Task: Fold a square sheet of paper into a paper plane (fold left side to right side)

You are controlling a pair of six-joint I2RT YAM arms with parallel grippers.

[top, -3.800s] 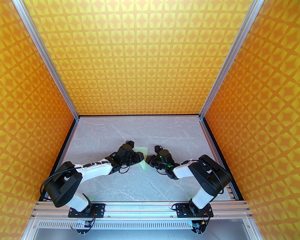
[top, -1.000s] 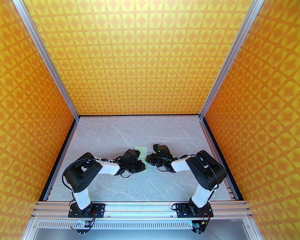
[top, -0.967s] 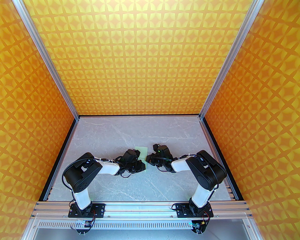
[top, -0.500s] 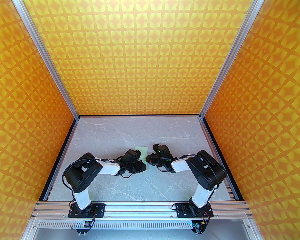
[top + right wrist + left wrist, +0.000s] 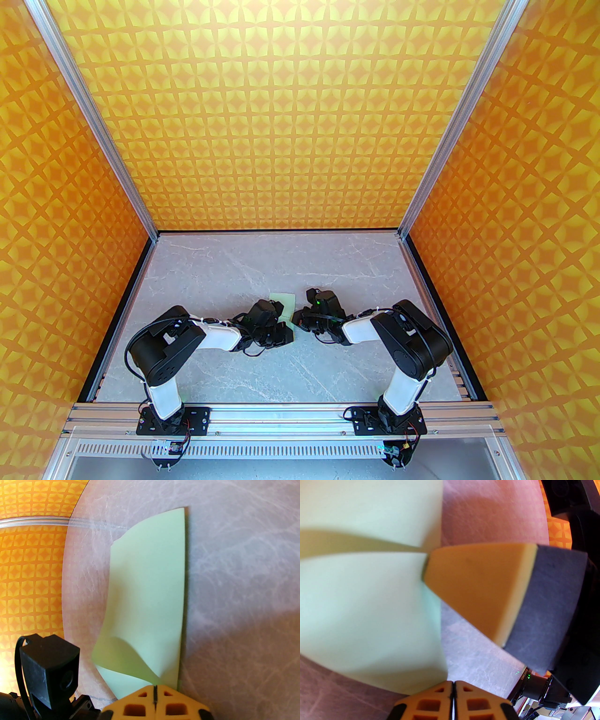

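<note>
Since a few seconds back, when the paper [image 5: 152, 578] looked like a raised slanted flap between the arms, it's been laid over into a narrow doubled strip, mid-table between the two grippers. The left gripper [image 5: 453, 689] has been pulled back from the strip's middle to its near end. Its jaws are together and its tip sits right at the paper's edge (whether a corner is actually pinched can't be told). The right gripper [image 5: 154, 692] has barely been moved: jaws together, tip pressed on the strip's right edge. One layer is seen bulging up near that tip, so the left-to-right fold looks made but not flattened. The crease probably still needs to be pressed down.
</note>
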